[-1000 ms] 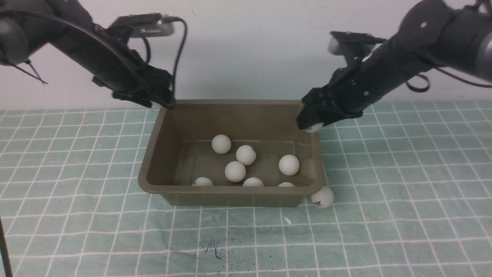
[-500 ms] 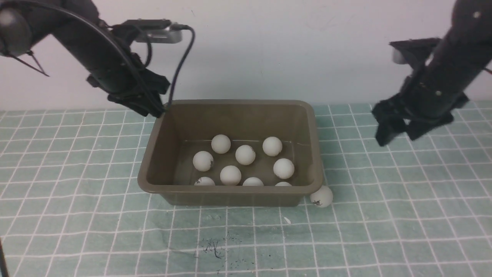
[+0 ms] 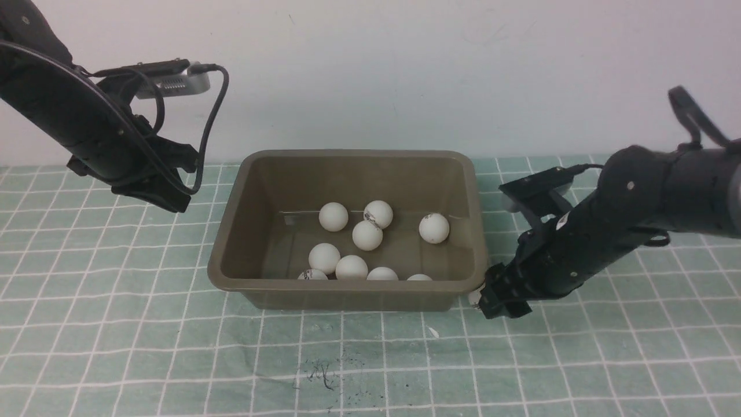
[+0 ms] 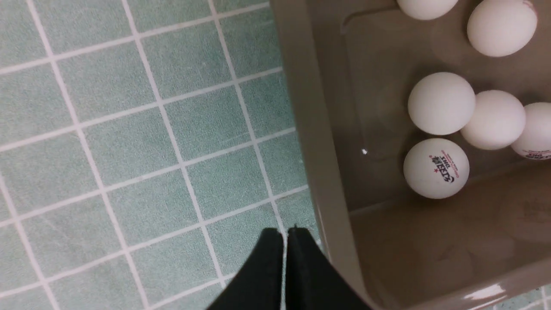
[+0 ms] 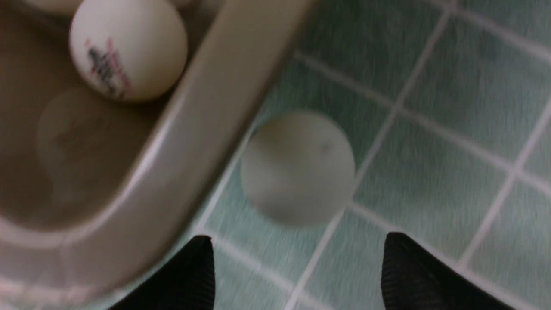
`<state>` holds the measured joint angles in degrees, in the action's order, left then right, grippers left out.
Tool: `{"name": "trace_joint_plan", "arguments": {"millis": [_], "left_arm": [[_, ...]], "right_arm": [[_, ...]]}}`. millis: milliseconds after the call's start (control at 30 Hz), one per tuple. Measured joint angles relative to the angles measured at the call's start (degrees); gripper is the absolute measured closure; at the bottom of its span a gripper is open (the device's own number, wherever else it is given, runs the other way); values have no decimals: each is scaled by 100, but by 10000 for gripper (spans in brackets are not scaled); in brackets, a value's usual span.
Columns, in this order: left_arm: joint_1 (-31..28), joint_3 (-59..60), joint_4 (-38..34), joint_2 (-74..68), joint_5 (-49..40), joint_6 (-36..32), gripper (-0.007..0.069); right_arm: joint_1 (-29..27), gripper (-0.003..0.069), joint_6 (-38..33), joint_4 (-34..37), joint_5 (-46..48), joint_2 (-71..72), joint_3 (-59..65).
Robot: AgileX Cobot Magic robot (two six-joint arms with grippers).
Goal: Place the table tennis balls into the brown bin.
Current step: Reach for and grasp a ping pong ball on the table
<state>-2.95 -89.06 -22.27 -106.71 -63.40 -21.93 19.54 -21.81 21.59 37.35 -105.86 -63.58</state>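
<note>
Your left claw (image 4: 284,234) has pulled back left of brown bin (image 3: 341,286), together, empty. Right claw (image 5: 298,239), apart, now low, just short of last table tennis ball (image 5: 297,168) on tabletop (image 3: 116,324) beside bin's near right corner. Nine inside; one pick left.

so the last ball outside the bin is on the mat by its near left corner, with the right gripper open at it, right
Wrong corner: the ball lies by the brown bin's near right corner, not left. The front view shows it; the right gripper is open at it, as you said.
</note>
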Motion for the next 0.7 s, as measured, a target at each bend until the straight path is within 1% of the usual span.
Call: {"name": "trace_joint_plan", "arguments": {"millis": [233,333,367,400,500,567,700], "left_arm": [[0,0,-11,0,60,-11,629],[0,0,-11,0,60,-11,629],[0,0,-18,0,60,-11,629],[0,0,-31,0,60,-11,629],[0,0,-35,0,60,-12,629],[0,0,-35,0,49,-12,629],[0,0,56,40,-42,-12,629]], "right_arm": [[13,182,-219,34,-584,-446,0],[37,237,-283,127,-792,-491,0],[48,288,-295,149,-836,-491,0],[50,306,-295,168,-863,-493,0],[48,299,-295,179,-895,-493,0],[-5,300,-259,179,-694,-437,0],[-203,300,51,263,117,128,0]]}}
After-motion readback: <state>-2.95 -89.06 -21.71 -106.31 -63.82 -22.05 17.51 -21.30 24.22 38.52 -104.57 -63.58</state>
